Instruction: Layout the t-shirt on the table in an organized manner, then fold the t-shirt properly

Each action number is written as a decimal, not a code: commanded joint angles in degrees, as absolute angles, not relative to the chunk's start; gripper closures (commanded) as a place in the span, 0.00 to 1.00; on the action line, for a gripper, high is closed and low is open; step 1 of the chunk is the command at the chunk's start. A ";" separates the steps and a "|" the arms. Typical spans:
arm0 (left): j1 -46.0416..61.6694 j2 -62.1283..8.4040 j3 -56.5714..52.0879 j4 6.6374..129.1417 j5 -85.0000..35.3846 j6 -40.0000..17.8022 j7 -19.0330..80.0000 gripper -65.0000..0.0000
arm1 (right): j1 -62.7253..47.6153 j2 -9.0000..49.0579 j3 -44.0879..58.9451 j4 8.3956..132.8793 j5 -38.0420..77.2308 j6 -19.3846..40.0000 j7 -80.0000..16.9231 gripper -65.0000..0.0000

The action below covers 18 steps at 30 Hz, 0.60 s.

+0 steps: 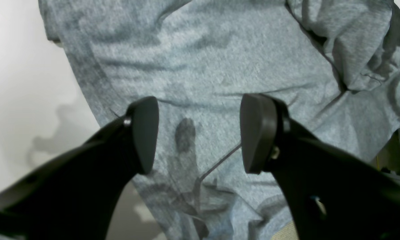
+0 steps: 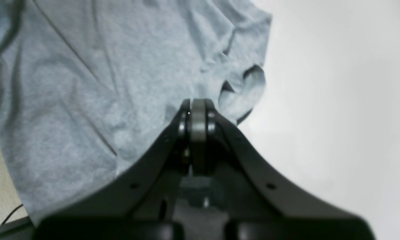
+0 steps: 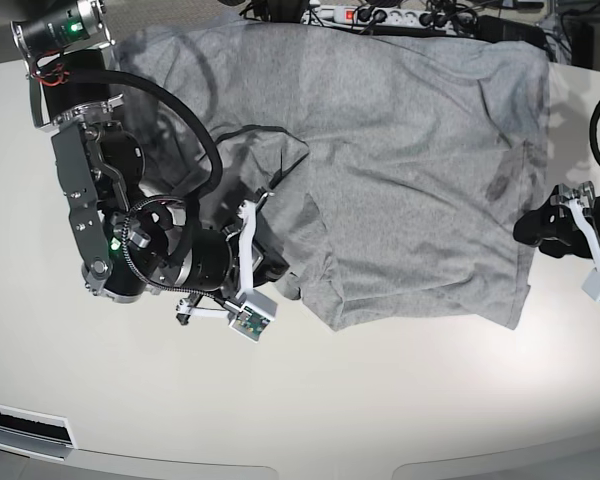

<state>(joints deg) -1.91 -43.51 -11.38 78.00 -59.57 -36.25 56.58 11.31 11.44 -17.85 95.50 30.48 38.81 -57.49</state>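
Note:
The grey t-shirt [image 3: 410,150] lies plain side up on the off-white table [image 3: 330,400], wrinkled, its upper part reaching the far edge. One side is bunched and folded over near my right gripper [image 3: 280,270]. In the right wrist view that gripper [image 2: 196,106] is shut, its tips over the t-shirt [image 2: 103,83] beside a curled sleeve opening [image 2: 249,83]; I cannot tell if cloth is pinched. My left gripper [image 3: 532,230] hovers at the opposite side edge. Seen from the left wrist, it [image 1: 200,133] stands open above the t-shirt [image 1: 219,60], holding nothing.
A power strip with cables [image 3: 380,15] runs along the far edge behind the shirt. Bare tabletop [image 2: 336,100] lies beside the sleeve and bare tabletop [image 1: 20,83] past the shirt's edge. The table's edge and clutter beyond it [image 1: 394,160] show at the left wrist view's right.

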 commanded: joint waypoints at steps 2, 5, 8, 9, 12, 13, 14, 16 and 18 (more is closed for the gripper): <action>-2.87 -44.91 -12.12 78.72 -60.71 -36.38 55.37 0.40 | 12.69 11.60 -17.58 96.38 31.55 38.92 -56.18 1.00; -2.87 -44.91 -12.14 78.72 -60.71 -36.38 55.59 0.40 | 12.14 11.60 -17.58 96.38 31.48 36.93 -56.10 0.71; -2.87 -44.91 -12.12 78.72 -60.73 -36.38 55.55 0.40 | 11.42 11.62 -17.58 95.29 30.57 35.31 -55.07 0.46; -2.87 -44.88 -12.14 78.72 -60.75 -36.40 55.55 0.40 | 11.16 11.60 -17.58 94.59 29.34 34.85 -53.80 0.46; -2.87 -44.88 -12.12 78.72 -60.75 -36.40 55.55 0.40 | 10.61 11.60 -17.58 91.31 26.63 33.78 -49.52 0.48; -2.85 -44.88 -12.12 78.72 -60.73 -36.40 55.55 0.40 | 10.50 11.60 -17.58 90.15 26.55 33.58 -48.60 0.50; -2.85 -44.88 -12.12 78.72 -60.71 -36.40 55.57 0.40 | 10.46 11.60 -17.58 89.41 26.55 33.54 -47.92 0.57; -2.87 -44.88 -12.12 78.72 -60.73 -36.40 55.57 0.40 | 10.46 11.57 -17.58 88.84 26.55 33.06 -47.51 0.76; -2.87 -44.88 -12.14 78.72 -60.73 -36.40 55.55 0.40 | 10.50 11.57 -17.58 88.86 26.57 33.01 -47.53 0.90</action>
<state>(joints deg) -1.91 -43.51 -11.38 78.00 -59.59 -36.23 56.60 9.10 11.53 -17.85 87.94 25.91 32.99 -48.90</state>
